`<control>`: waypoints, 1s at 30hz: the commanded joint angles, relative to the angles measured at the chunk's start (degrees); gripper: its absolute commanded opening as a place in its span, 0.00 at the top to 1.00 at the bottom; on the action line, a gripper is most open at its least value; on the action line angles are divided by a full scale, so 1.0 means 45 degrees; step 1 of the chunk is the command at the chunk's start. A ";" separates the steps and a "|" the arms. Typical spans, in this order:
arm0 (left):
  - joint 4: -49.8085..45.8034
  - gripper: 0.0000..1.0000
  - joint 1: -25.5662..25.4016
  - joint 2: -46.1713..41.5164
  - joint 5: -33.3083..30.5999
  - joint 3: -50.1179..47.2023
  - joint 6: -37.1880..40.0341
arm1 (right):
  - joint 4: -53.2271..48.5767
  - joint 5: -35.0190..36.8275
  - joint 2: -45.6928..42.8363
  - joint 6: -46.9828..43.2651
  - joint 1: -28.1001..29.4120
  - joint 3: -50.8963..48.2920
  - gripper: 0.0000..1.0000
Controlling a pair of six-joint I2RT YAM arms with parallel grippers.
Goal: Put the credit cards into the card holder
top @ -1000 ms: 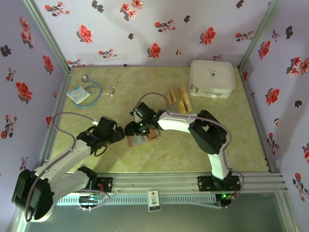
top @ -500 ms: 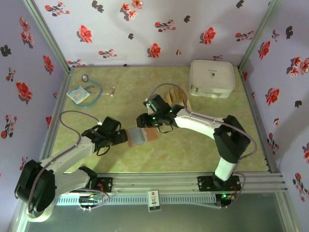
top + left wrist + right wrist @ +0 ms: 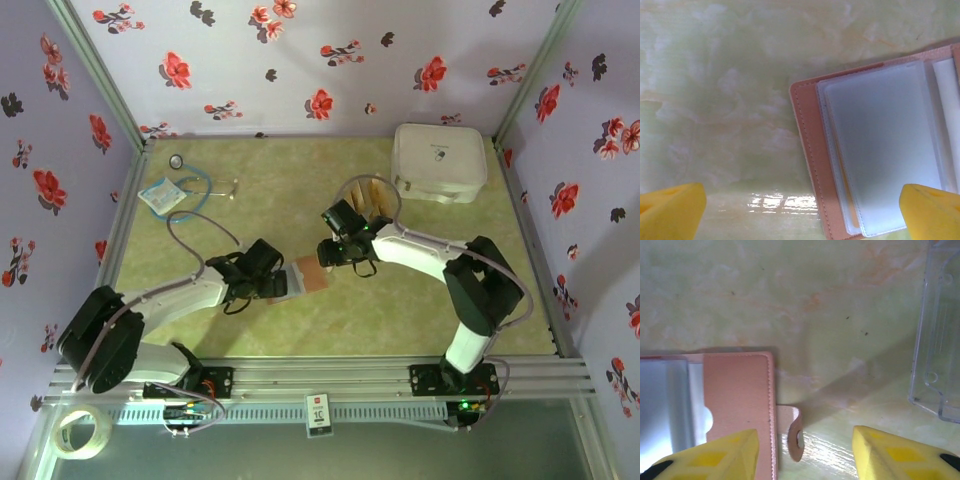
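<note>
At the worktop's [image 3: 260, 200] middle the card holder [image 3: 306, 277] lies open. The left end effector [image 3: 802, 212] gapes wide over its outer edge, and the right end effector [image 3: 805, 455] is half-spread above the clasp tab [image 3: 794, 436]; both are empty. Toward the far edge sit the credit cards [image 3: 373, 192]. Unpinned, the holder may skid or flap shut.

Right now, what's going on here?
Both grippers are at the card holder, which lies open between them. The left gripper is open over its left edge; the right gripper, open too, hovers at the clasp side. Neither holds a card; the cards sit farther back, behind the right gripper.
</note>
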 commanded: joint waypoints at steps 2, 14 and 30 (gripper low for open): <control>-0.0002 0.00 -0.0148 0.0416 -0.0659 0.0172 0.0241 | 0.0125 0.0306 0.0436 -0.0286 -0.0122 -0.0099 0.52; 0.0027 0.00 -0.0158 0.0948 -0.0898 -0.0018 0.0281 | 0.0234 0.0151 0.0487 -0.0272 -0.0171 -0.0393 0.93; -0.0403 0.00 0.0241 0.0558 -0.1079 -0.0170 0.0325 | 0.0389 0.0012 -0.0238 0.0125 -0.0171 -0.1152 1.00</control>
